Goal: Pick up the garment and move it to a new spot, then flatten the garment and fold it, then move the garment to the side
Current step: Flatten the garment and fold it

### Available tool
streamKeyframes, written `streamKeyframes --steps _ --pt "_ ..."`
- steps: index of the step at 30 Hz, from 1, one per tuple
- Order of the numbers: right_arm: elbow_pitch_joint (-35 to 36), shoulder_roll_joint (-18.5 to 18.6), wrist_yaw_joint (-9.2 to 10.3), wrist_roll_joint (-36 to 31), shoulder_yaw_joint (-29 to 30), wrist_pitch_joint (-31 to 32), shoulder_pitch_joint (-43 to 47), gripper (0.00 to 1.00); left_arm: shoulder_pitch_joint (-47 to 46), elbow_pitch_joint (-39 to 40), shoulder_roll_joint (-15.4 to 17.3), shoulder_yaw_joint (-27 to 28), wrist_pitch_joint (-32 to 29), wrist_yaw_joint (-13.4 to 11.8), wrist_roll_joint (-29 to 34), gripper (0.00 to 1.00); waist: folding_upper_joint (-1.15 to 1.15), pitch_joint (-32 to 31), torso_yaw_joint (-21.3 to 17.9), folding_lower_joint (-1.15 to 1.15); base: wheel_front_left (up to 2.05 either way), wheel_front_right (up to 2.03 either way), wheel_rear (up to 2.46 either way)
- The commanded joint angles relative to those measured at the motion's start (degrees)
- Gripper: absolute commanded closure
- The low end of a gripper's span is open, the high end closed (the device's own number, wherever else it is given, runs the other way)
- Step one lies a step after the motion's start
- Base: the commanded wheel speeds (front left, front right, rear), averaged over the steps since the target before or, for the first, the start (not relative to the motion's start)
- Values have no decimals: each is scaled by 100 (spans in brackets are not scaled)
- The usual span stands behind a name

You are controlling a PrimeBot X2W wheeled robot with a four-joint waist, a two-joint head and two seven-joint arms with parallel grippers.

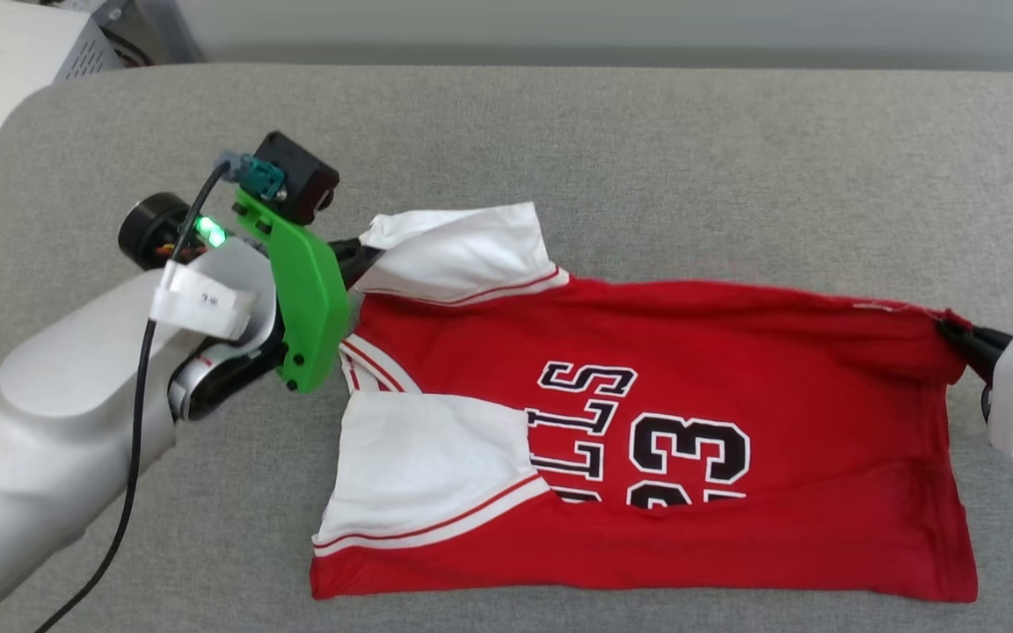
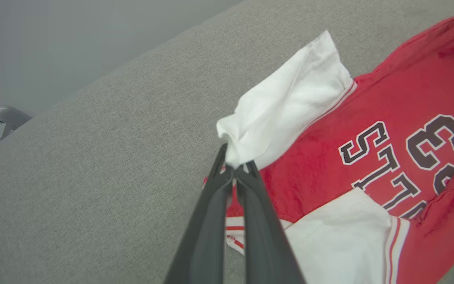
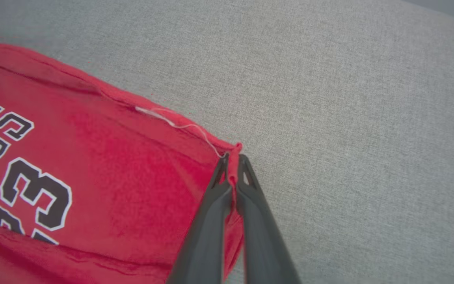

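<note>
Garment: red jersey-style T-shirt (image 1: 788, 352) with white short sleeves, striped trim and black-and-white "23" lettering. It's spread sideways on the grey woven fabric surface (image 1: 647, 141), collar end toward the robot's left, hem end toward its right.
Near edge: a red strip is lapped up over the bottom of the lettering, so it isn't truly flat.
Sleeves: the far white sleeve (image 1: 462, 251) is bunched and lifted; the near white sleeve (image 1: 419, 457) lies on the body.
Left gripper (image 2: 235, 171): clenched on a pinch of the far sleeve right by the shoulder, with cloth puckering out of the tips.
Right gripper (image 3: 233, 161): clamped on the far hem corner, with only a thin bit of red between the fingers.
Step, I'd guess: stretching the far edge between both arms, either flattening or starting a fold.
Risk one: the hem pinch is tiny, so any extra pull sideways could pop it out and drop that corner.
Risk two: the left grip is mostly on sleeve, so tugging may drag the sleeve rather than the body and leave wrinkles.
Also: a loose white thread (image 3: 183, 125) trails along the seam near the right fingers and could snag.
</note>
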State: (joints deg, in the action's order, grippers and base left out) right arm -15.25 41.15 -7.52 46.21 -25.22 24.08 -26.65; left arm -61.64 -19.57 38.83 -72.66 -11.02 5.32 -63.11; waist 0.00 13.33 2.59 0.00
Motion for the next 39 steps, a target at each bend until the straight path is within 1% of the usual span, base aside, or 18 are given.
streamKeyframes --steps 1,9,13,17,27,33,34,35,36,39 --pt "41 13 3 67 26 -75 191 100 223 95 97 -8 74 -85 -43 100 0 -265 -4 0 0 0 0" --pt "249 35 3 203 118 -290 991 100 1199 763 450 -28 230 -471 -251 100 0 -583 -5 0 0 0 0" --pt "325 29 3 279 174 -300 1374 100 1665 1063 638 -40 243 -674 -295 100 0 -683 -9 0 0 0 0" --pt "354 -30 3 322 210 -299 1682 100 2124 1301 738 -49 235 -844 -348 100 0 -719 -5 0 0 0 0" --pt "278 -157 3 327 290 -247 2223 100 2836 1460 740 -58 294 -1096 -394 100 0 -601 60 0 0 0 0" --pt "36 -299 3 219 256 -282 2310 100 2948 1283 590 -59 376 -1104 -401 100 0 -504 86 0 0 0 0" --pt "-22 -368 3 245 271 -306 2306 78 2956 1217 545 -59 406 -1105 -396 100 0 -498 88 0 0 0 0" --pt "-51 -402 3 254 287 -335 2298 59 2957 1177 520 -57 427 -1106 -391 69 0 -502 88 0 0 0 0" --pt "-75 -424 3 235 303 -369 2287 0 2959 1137 495 -34 520 -1128 -354 0 0 -518 85 0 0 0 0" --pt "-29 -427 3 173 350 -478 2294 0 3015 1071 450 19 732 -1167 -327 0 0 -617 69 0 0 0 0"
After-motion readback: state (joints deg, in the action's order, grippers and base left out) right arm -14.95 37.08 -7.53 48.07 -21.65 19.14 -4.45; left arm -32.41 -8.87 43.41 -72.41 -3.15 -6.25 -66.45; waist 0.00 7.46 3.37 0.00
